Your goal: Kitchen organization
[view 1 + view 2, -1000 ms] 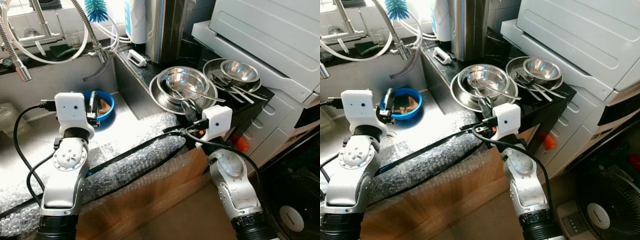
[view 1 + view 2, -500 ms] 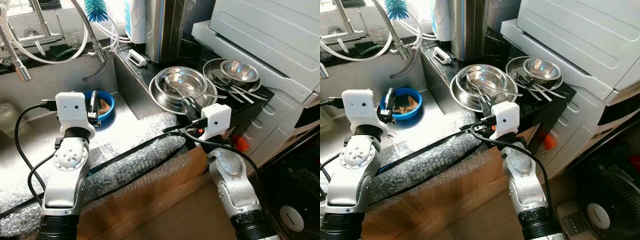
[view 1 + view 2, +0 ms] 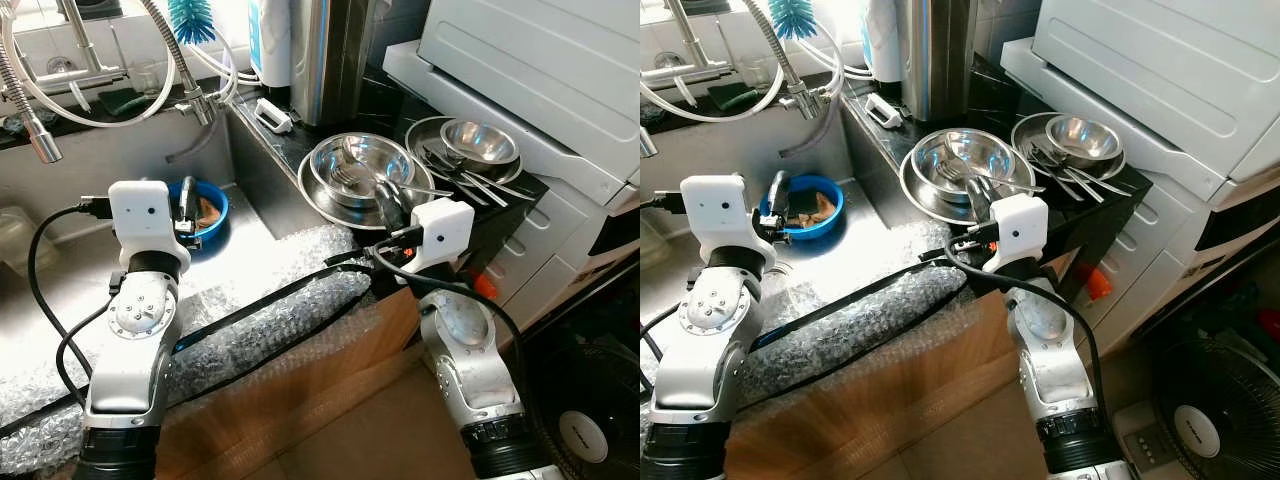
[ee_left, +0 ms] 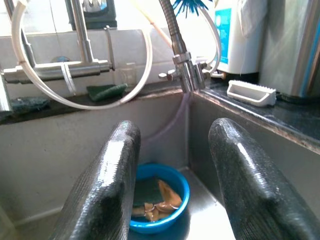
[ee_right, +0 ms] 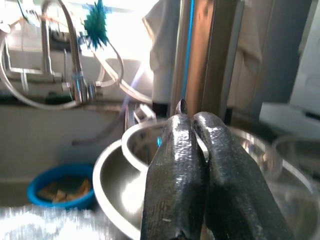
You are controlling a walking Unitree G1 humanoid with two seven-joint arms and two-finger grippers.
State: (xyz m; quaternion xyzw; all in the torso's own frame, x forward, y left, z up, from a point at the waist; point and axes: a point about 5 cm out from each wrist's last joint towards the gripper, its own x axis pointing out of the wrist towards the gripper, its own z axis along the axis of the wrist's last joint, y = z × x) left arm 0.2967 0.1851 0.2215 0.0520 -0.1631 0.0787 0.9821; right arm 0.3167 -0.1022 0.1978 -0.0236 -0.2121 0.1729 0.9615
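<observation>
Two pincers poised over sink and bowls.
Right pincer [image 3: 385, 203] pinches a utensil above the nested steel bowls [image 3: 362, 170]; left pincer [image 4: 172, 175] gapes, empty, facing the blue bowl [image 4: 159, 196].

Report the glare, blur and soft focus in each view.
Left eye view: sharp, with glare washing out the sink floor beside the blue bowl. Left wrist view: window backlight, shiny fingers sharp. Right wrist view: bright window glare, steel bowls soft, bubble wrap blurred.
</observation>
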